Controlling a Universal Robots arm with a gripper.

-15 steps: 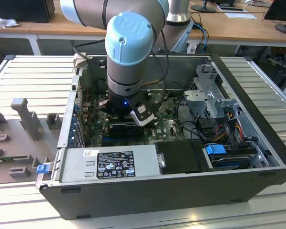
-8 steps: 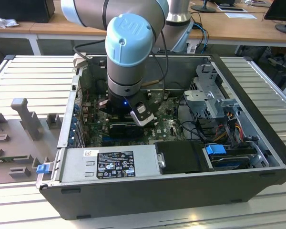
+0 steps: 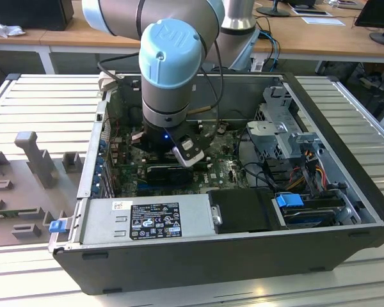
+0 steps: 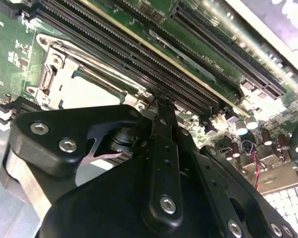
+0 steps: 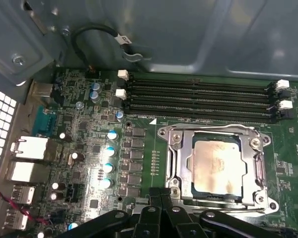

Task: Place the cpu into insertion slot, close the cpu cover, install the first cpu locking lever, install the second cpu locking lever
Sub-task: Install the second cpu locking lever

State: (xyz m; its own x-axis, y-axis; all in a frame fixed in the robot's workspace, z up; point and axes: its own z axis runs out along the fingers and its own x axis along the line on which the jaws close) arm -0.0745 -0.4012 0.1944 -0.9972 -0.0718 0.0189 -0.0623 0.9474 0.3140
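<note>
The cpu (image 5: 216,166), a pale silvery square, lies in the insertion slot (image 5: 268,201) on the green motherboard. The cpu cover (image 5: 185,158), a silvery frame, lies flat around it, and the chip shows through its cut-out. My gripper (image 5: 161,197) is shut, its black fingertips pressed together with nothing visible between them, just off the socket's near edge. The second wrist view has the gripper (image 4: 161,101) next to a corner of the socket, with the cpu (image 4: 89,91) beyond it. In the exterior view my arm's blue-capped wrist (image 3: 169,57) reaches down into the open computer case.
Long black memory slots (image 5: 198,96) run along the socket's far side. Capacitors (image 5: 109,148) and rear ports (image 5: 32,148) stand to one side, and a black cable (image 5: 97,32) loops off the case wall. A power supply (image 3: 147,217) and drive cage (image 3: 281,134) bound the space.
</note>
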